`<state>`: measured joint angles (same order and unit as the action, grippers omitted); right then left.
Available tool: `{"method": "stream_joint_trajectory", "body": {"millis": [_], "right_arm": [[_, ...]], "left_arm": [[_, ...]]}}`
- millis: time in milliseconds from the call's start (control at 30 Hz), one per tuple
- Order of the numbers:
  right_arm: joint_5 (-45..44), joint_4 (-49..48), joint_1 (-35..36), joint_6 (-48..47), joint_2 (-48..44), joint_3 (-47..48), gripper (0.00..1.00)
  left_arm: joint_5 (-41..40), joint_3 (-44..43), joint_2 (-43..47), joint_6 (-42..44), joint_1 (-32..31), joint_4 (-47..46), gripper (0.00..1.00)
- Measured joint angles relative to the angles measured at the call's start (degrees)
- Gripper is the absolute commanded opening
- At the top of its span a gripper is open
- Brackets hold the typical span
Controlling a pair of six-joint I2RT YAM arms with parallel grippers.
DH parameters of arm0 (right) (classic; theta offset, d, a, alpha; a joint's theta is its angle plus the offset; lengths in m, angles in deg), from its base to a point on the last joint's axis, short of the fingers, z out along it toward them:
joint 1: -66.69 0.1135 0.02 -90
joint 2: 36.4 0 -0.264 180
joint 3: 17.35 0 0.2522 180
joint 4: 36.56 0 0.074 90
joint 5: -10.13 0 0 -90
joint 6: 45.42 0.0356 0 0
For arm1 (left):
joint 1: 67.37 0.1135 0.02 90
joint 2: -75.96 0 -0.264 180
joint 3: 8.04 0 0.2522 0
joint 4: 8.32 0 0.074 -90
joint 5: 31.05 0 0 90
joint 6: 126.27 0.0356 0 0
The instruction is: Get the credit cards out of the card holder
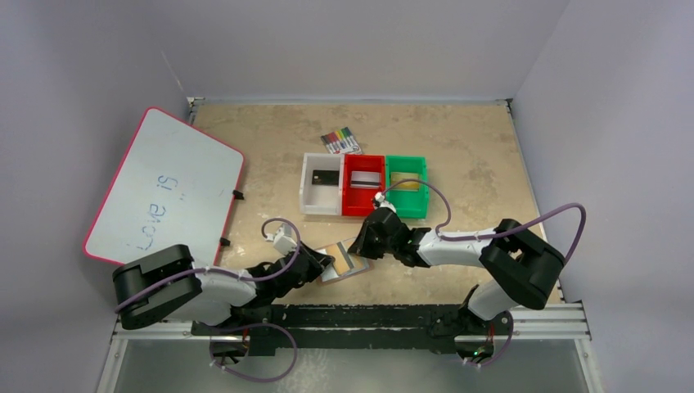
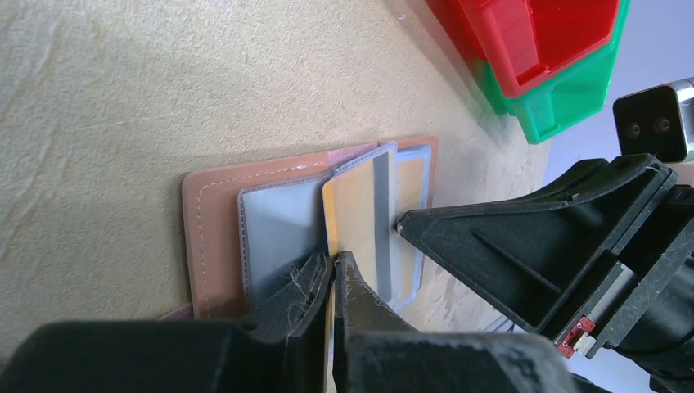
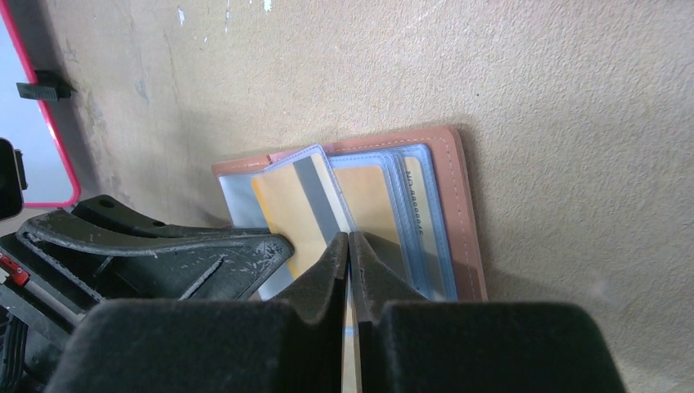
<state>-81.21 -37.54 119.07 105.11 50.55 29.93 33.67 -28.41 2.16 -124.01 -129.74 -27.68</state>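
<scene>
Tan tabletop carries the card holder, lying open close to the near edge between both arms. Our left gripper has its jaws pressed together on the edge of a gold card that juts from a clear pocket. Our right gripper is likewise closed, seemingly pinching a pocket edge. We should draw the card straight along its pocket — flat and slow — with the right anchoring the holder so it doesn't drag.

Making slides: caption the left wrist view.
Left hand pinches a gold card in the open card holder; right hand alongside.
</scene>
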Motion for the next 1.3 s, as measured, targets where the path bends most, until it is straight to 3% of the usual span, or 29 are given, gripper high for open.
{"method": "stream_joint_trajectory", "body": {"millis": [633, 800, 1000, 1300], "right_arm": [[0.42, 0.04, 0.39, 0.57, 0.48, 0.37, 0.05], [0.48, 0.24, 0.46, 0.57, 0.7, 0.61, 0.05], [0.48, 0.28, 0.46, 0.57, 0.7, 0.66, 0.05], [0.48, 0.31, 0.44, 0.59, 0.7, 0.66, 0.05]], "left_arm": [[0.0, 1.7, 4.52, -0.72, -0.02, 2.34, 0.0], [-0.04, 1.7, 4.96, -0.59, 0.0, 3.54, 0.11], [-0.11, 1.75, 5.4, -0.55, 0.0, 4.13, 0.01], [-0.17, 2.01, 5.38, -0.35, 0.0, 3.78, 0.0]]}}
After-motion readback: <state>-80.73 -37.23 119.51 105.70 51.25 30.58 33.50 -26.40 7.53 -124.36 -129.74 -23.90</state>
